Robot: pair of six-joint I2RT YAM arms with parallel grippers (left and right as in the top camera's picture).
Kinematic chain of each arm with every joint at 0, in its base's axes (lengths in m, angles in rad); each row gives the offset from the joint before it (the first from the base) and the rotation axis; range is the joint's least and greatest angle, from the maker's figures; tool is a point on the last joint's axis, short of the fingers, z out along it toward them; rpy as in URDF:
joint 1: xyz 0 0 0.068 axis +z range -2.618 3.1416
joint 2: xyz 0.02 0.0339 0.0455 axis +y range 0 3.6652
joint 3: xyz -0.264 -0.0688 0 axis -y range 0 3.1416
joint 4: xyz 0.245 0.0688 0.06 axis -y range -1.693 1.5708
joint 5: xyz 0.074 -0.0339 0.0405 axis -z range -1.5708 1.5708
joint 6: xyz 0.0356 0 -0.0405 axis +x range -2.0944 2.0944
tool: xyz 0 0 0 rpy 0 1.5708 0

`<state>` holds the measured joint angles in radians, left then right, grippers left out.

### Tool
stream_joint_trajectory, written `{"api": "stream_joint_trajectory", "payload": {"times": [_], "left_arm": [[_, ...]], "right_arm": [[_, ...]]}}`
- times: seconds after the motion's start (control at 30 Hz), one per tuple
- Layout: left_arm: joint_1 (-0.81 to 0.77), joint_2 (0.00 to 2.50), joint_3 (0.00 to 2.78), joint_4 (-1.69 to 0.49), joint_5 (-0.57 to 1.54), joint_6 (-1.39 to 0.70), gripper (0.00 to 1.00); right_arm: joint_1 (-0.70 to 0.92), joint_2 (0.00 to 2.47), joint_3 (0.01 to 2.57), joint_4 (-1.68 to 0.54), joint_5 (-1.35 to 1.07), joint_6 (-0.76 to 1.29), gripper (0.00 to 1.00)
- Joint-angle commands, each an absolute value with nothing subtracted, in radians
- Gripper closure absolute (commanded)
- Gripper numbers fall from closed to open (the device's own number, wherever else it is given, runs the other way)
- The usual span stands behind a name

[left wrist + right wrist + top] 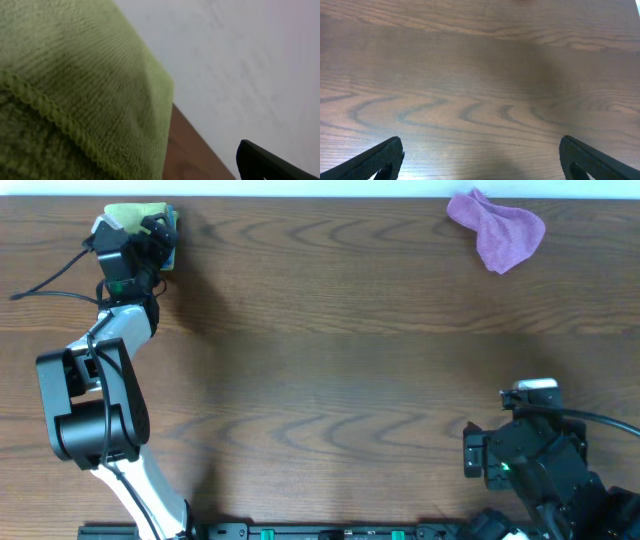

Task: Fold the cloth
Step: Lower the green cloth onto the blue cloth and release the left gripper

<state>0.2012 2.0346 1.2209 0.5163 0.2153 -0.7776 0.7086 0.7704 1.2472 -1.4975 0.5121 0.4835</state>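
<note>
The lime-green cloth [128, 218] lies folded at the table's far left corner, mostly hidden under my left gripper [158, 232]. In the left wrist view the cloth [75, 75] fills the left side very close up, its stitched hem running across it. Only one of that gripper's fingers [272, 162] shows, far out at the lower right and clear of the fabric, so the jaws stand open with nothing gripped. My right gripper [535, 392] [480, 160] hovers open over bare wood near the front right, holding nothing.
A crumpled purple cloth [497, 228] lies at the far right near the back edge. A pale wall [240, 60] rises right behind the table's back edge, close to the left gripper. The left arm [95, 400] stretches along the left side.
</note>
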Motion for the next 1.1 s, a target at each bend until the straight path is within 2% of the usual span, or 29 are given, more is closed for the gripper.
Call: {"api": "stream_joint_trajectory", "payload": {"times": [0.0, 0.27, 0.83, 1.07], "left_arm": [[0.214, 1.991, 1.228, 0.488, 0.229, -0.756, 0.05], [0.255, 1.876, 1.228, 0.364, 0.231, -0.684, 0.04], [0.276, 1.729, 1.228, -0.063, 0.237, -0.650, 0.05], [0.276, 1.673, 1.228, -0.119, 0.250, -0.645, 0.05]], "right_arm": [[0.704, 0.773, 1.247, -1.495, 0.523, 0.501, 0.01], [0.704, 0.773, 1.247, -1.491, 0.520, 0.501, 0.01], [0.704, 0.773, 1.247, -1.481, 0.520, 0.500, 0.01], [0.704, 0.773, 1.247, -1.481, 0.519, 0.491, 0.01]]}}
